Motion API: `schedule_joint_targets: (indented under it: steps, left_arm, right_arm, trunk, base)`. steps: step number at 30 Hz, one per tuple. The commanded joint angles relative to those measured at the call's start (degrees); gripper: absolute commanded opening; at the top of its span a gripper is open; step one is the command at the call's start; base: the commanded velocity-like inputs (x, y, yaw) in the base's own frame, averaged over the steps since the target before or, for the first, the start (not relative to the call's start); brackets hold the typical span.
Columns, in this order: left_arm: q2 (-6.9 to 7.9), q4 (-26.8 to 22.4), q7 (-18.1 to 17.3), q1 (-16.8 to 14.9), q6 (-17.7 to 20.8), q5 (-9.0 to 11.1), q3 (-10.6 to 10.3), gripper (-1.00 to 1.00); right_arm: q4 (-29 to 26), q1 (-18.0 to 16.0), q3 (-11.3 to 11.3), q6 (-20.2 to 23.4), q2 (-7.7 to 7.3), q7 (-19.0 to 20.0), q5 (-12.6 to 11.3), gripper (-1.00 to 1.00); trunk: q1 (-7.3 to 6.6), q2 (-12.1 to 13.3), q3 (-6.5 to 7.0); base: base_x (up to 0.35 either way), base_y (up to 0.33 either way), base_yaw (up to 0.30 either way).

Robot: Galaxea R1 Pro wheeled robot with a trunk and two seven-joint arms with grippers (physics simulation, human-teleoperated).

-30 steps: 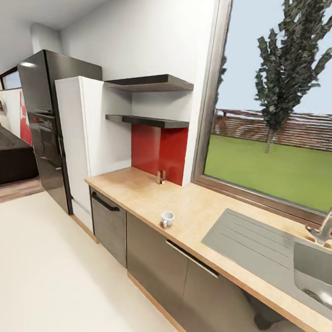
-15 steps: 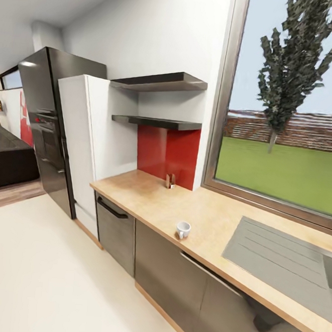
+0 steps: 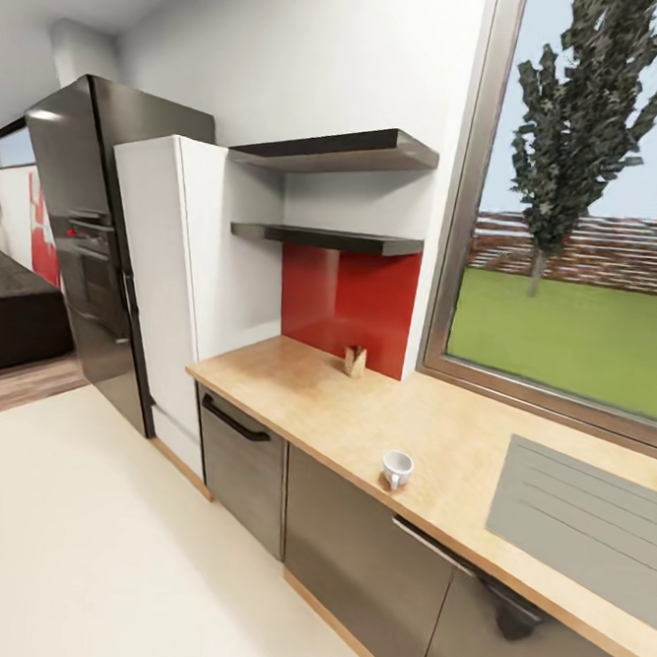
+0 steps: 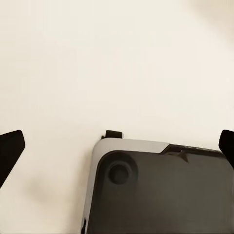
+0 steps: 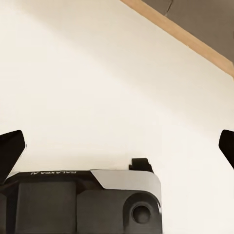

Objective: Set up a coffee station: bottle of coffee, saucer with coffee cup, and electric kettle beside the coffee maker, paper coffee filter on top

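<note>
Your left gripper (image 4: 117, 146) has its two dark fingertips (image 4: 10, 148) at opposite edges of its wrist picture, spread wide with nothing between them but the pale cream floor (image 4: 97, 58). Your right gripper (image 5: 117, 146) stands the same way, fingers (image 5: 9, 148) far apart and holding nothing, touching nothing. Below both grippers you see part of the robot's own grey and black base (image 4: 161, 190). In the right wrist view a strip of wooden plinth (image 5: 185, 34) runs along the foot of the cabinets, well apart from the fingers.

From the head camera, the kitchen countertop (image 3: 313, 396) runs from the white tall cabinet (image 3: 165, 276) on the left toward the right, under the window (image 3: 581, 259). The coffee cup (image 3: 396, 468) stands upright near the counter's front edge, to the left of the grey draining board (image 3: 580, 516), which is cut off at the right edge. A small brownish thing (image 3: 355, 361) sits far back against the red splashback (image 3: 345, 305); it is too small for you to tell what it is. Two dark shelves (image 3: 326, 237) hang above the splashback, and you cannot see their upper faces from this angle. A black fridge (image 3: 79, 240) stands left of the white cabinet.
</note>
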Motion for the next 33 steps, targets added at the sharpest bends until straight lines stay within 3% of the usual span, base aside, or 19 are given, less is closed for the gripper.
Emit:
schedule_joint_targets:
  steps: [1, 24, 33]
  left_arm:
    - [0.03, 0.06, -0.23, -0.02, -0.18, 0.61, -0.40, 1.00]
    - [0.02, 0.06, -0.23, -0.02, -0.18, 0.56, -0.40, 1.00]
    - [0.02, 0.10, -0.23, -0.02, -0.18, 0.54, -0.40, 1.00]
  right_arm:
    - [-0.01, -0.01, 0.46, 0.07, 0.01, -0.16, -0.60, 1.00]
    - [-0.01, -0.01, 0.36, 0.08, -0.05, -0.09, -0.72, 1.00]
    - [0.02, -0.03, 0.37, 0.08, -0.12, -0.09, -0.72, 1.00]
  trunk:
    - [0.03, -0.05, -0.11]
    - [0.03, -0.05, -1.39]
    - [0.03, -0.05, -1.41]
  base:
    - [0.059, 0.323, -0.155]
    - [0.034, 0.322, -0.227]
    - [0.088, 0.089, -0.290]
